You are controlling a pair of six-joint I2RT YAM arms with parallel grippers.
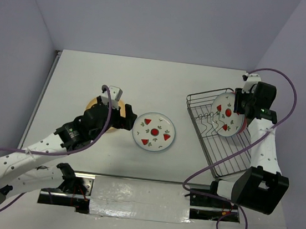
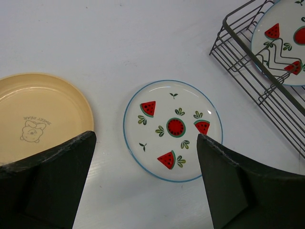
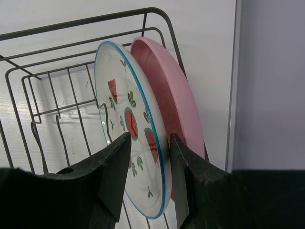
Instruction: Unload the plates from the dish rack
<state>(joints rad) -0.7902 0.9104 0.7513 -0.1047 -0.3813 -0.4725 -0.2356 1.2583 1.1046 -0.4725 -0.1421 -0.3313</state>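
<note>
Step in hand, by judgement: lifting out the racked fruit plate (image 3: 128, 119), which stands on edge in the dish rack (image 1: 221, 151) at the right side of the table (image 1: 146, 80), just in front of the pink plate (image 3: 171, 95) and close against it. Right gripper (image 3: 149, 140): fingers closing on that plate's rim, one on the face, one behind. Handling advice: draw the plate up along its own plane until the rim clears the tines and the rack's top wire, keep it from dragging the pink plate, then tip it flat and set it on bare table beside those already out. The hold will be on a thin, smooth edge, so slow wrist turns suit best. Left gripper (image 2: 145, 140): jaws wide apart, holding nothing, hovering between the yellow plate and the table fruit plate (image 2: 172, 129). Count: plates, four; two white with fruit, one yellow plate (image 2: 38, 109), one pink; two upright in the rack, two flat on the table, near each other but apart. Racks, one. Grippers, two.
</note>
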